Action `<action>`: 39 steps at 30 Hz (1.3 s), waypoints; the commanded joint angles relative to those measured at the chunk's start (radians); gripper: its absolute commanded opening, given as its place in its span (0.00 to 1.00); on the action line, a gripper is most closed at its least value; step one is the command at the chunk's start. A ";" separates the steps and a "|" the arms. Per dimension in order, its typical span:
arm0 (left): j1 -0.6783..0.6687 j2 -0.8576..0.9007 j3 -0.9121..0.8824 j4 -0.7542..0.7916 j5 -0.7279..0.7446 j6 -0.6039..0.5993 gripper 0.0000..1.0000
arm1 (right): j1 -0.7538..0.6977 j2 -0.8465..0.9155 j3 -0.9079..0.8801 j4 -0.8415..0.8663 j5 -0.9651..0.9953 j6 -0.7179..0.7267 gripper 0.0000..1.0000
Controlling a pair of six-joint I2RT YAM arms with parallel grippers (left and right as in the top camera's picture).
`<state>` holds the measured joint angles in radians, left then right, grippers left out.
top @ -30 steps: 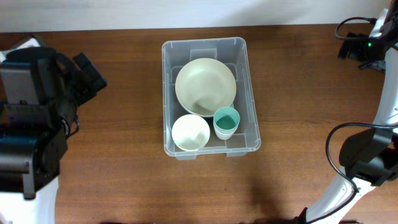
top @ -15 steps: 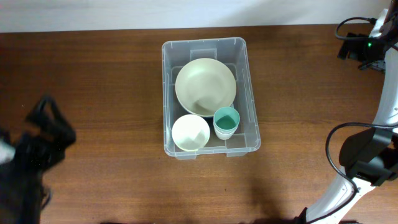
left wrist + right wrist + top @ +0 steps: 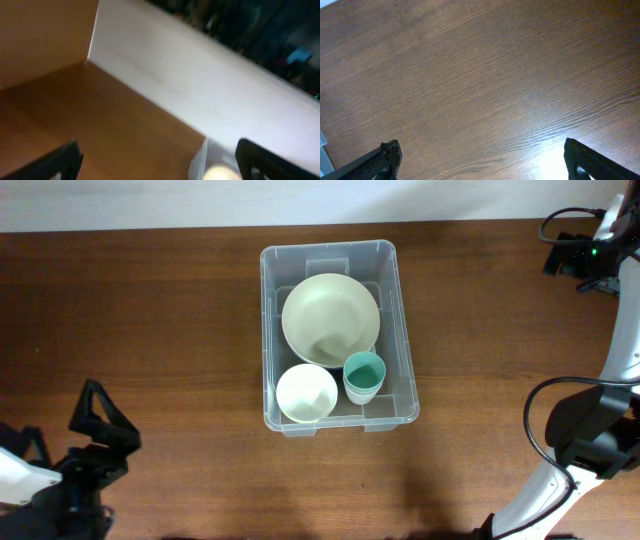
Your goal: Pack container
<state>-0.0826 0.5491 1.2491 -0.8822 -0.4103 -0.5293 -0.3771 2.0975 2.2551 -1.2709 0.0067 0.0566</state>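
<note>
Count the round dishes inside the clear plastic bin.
3 in the clear rectangular plastic container: large pale-green round bowl at the far end, small cream round bowl near left, small teal cup near right. Others might hide beneath.

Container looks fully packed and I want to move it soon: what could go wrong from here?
The teal cup stands upright, crowded against the large bowl and close beside the small bowl. A jolt to the container might tip it. The open left gripper sits far off at the table edge, so a long reach back could clip the container's wall.
</note>
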 commanded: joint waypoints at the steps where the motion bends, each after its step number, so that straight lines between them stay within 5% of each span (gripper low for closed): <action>1: 0.005 -0.071 -0.147 0.109 -0.017 -0.001 1.00 | 0.000 -0.014 0.015 0.002 -0.002 0.008 0.99; 19: 0.025 -0.276 -0.766 0.688 0.045 -0.001 1.00 | 0.000 -0.014 0.015 0.002 -0.002 0.008 0.99; 39: 0.105 -0.544 -1.063 0.803 0.209 0.000 1.00 | 0.000 -0.014 0.015 0.002 -0.002 0.008 0.99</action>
<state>0.0154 0.0315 0.2249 -0.1081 -0.2394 -0.5323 -0.3771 2.0975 2.2551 -1.2713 0.0063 0.0566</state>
